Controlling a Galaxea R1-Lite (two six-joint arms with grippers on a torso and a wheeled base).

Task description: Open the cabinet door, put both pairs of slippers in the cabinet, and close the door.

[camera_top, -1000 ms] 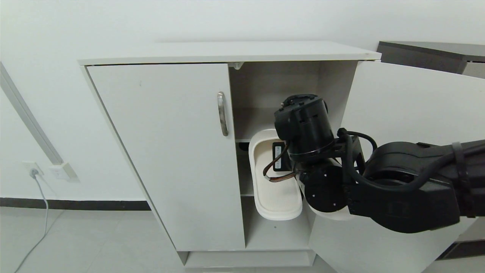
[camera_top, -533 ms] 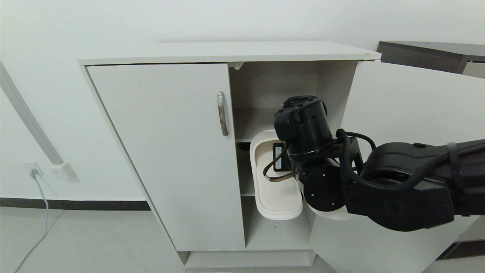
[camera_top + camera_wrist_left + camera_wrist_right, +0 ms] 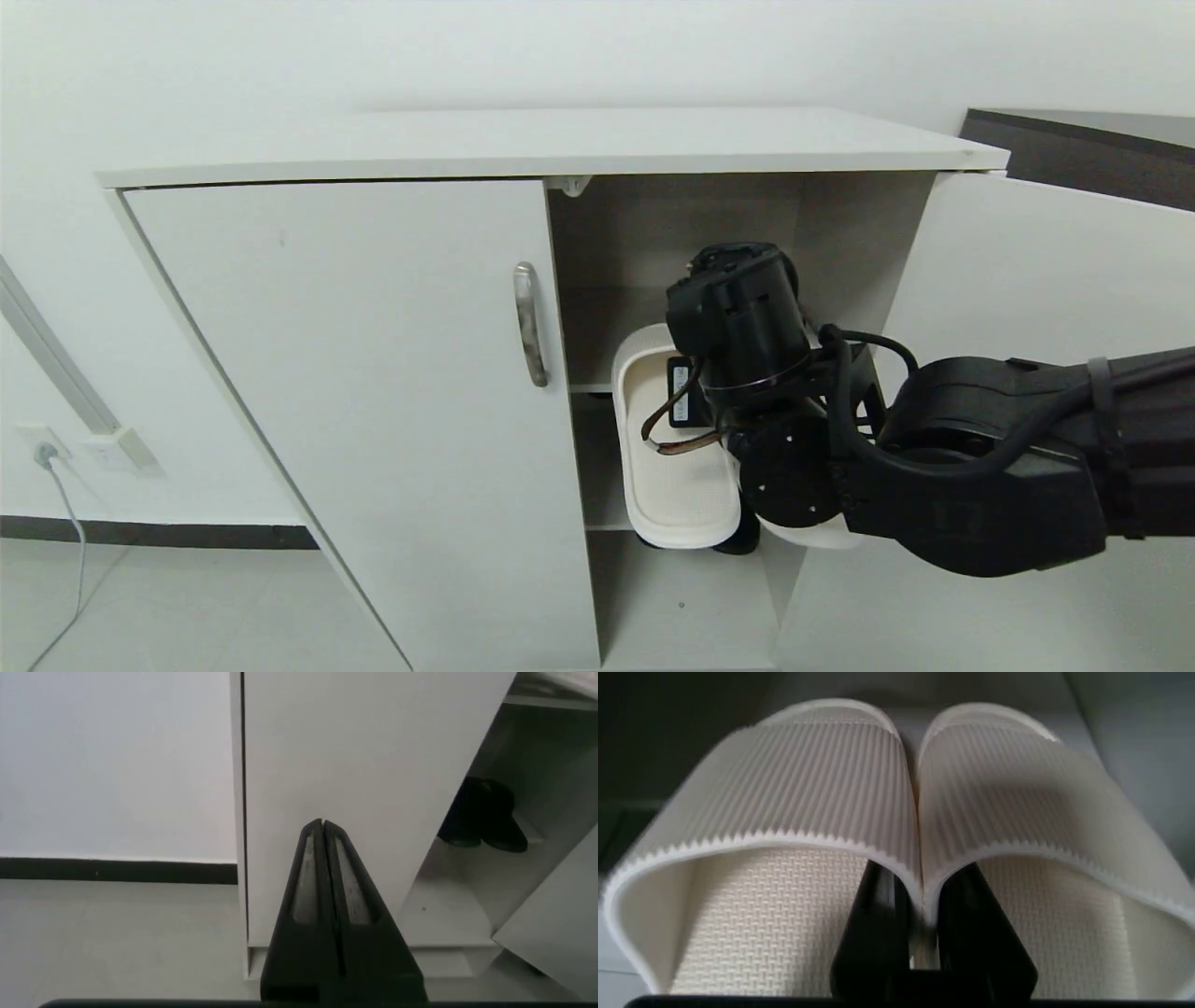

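The right hand (image 3: 918, 896) is clenched on the touching inner walls of the cream slippers (image 3: 803, 803), held in the open cabinet (image 3: 560, 140) doorway at middle-shelf height; they look light, soft and springy, so pinching both walls together should carry the pair

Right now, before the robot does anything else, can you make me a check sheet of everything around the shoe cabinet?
surface: cabinet top, white and flat.
job's things: left door shut; right door open; white slippers held at the open side, toes pointing up; dark slippers on a shelf inside.
clutter: nothing seen.
grippers: right gripper shut on the white slippers, pinching their inner edges together; left gripper shut with nothing in it, facing the shut door.
cables: grey cord plugged into the wall socket.
surroundings: white wall, dark skirting, grey floor.
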